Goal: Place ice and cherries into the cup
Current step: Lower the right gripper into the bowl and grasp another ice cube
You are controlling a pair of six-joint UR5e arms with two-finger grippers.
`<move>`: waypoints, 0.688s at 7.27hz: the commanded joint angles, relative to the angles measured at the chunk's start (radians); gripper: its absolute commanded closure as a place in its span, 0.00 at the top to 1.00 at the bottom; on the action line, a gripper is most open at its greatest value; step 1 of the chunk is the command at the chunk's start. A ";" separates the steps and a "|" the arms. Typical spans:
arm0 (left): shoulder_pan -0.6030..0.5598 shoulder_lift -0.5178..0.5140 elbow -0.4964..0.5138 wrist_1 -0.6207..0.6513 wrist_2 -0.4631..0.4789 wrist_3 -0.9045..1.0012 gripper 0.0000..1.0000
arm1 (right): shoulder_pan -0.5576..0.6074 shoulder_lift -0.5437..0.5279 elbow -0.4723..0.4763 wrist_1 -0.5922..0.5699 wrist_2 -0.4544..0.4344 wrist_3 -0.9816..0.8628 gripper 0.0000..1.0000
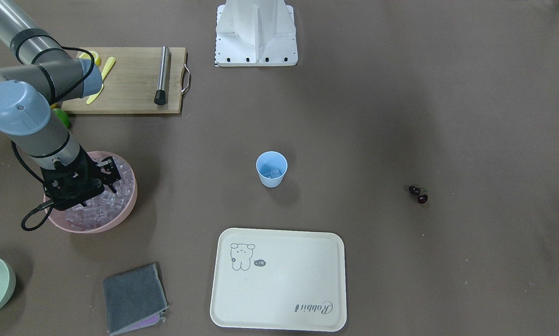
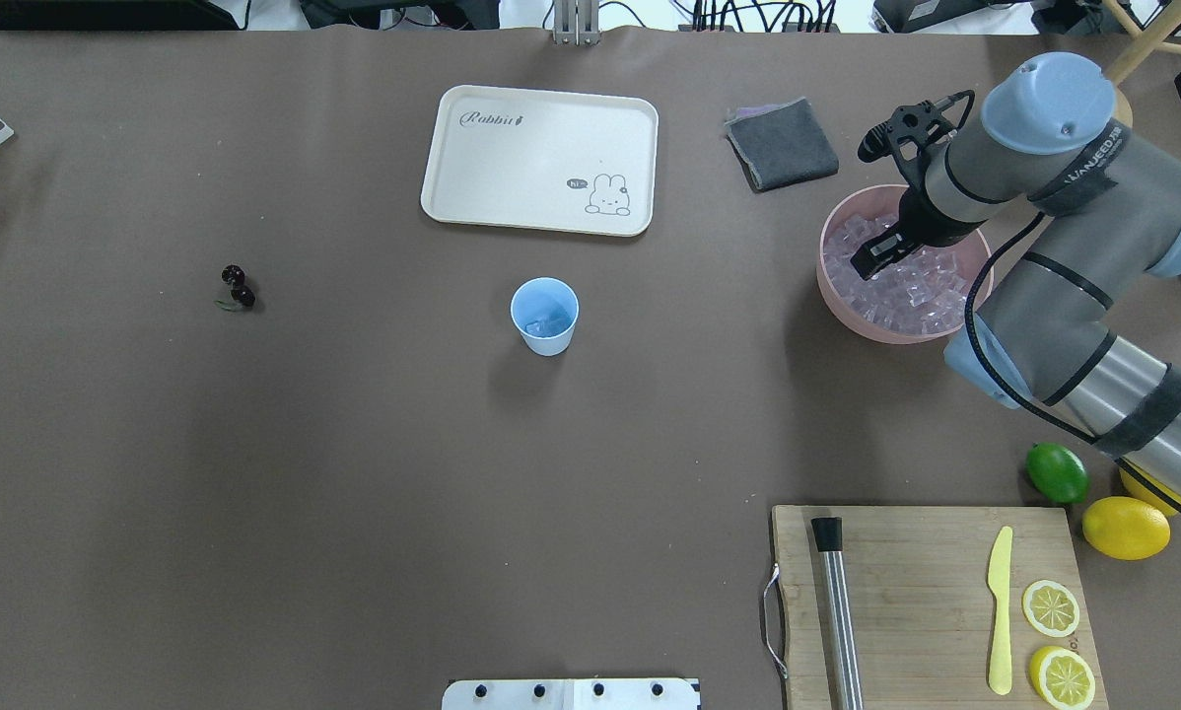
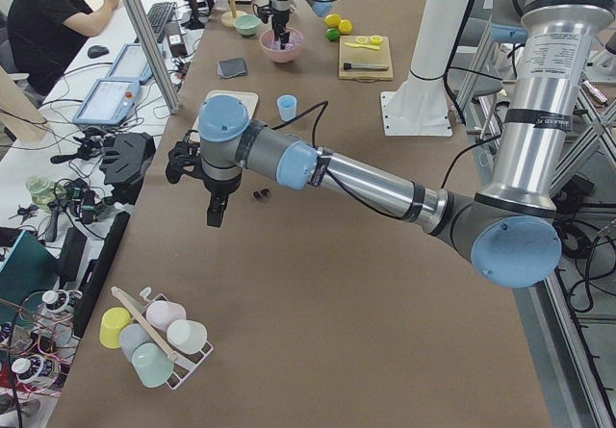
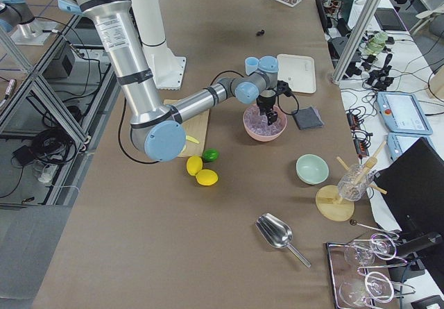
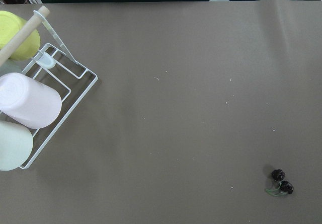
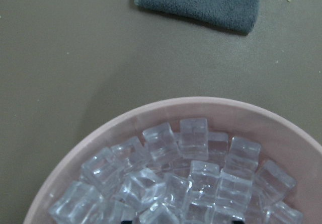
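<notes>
The light-blue cup (image 2: 544, 316) stands mid-table with a few ice cubes inside; it also shows in the front view (image 1: 271, 169). The cherries (image 2: 238, 286) lie on the table far to its left, and low right in the left wrist view (image 5: 282, 182). The pink bowl (image 2: 847, 308) is full of ice (image 2: 911, 288), seen close in the right wrist view (image 6: 191, 183). My right gripper (image 2: 871, 258) is open, fingers down just over the ice. My left gripper (image 3: 216, 214) hangs above the table near the cherries, seen only from the side, so I cannot tell its state.
A cream tray (image 2: 541, 158) and a grey cloth (image 2: 783, 143) lie beyond the cup. A cutting board (image 2: 926, 592) with muddler, knife and lemon slices is near right, beside a lime (image 2: 1057, 472) and a lemon (image 2: 1126, 528). A cup rack (image 5: 60, 98) stands at the left end.
</notes>
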 commanded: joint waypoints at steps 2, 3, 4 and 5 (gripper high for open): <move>0.000 0.000 0.000 0.000 -0.001 0.000 0.98 | -0.001 0.001 -0.001 0.000 0.004 -0.009 0.47; 0.000 -0.001 0.000 0.000 -0.001 0.000 0.98 | -0.001 0.001 0.000 0.002 0.004 -0.009 0.46; 0.000 0.000 0.002 0.000 -0.001 0.000 0.98 | -0.003 0.001 -0.001 0.002 0.003 -0.008 0.46; 0.000 0.000 0.002 0.000 -0.001 0.002 0.98 | -0.003 0.003 -0.001 0.002 0.003 -0.008 0.47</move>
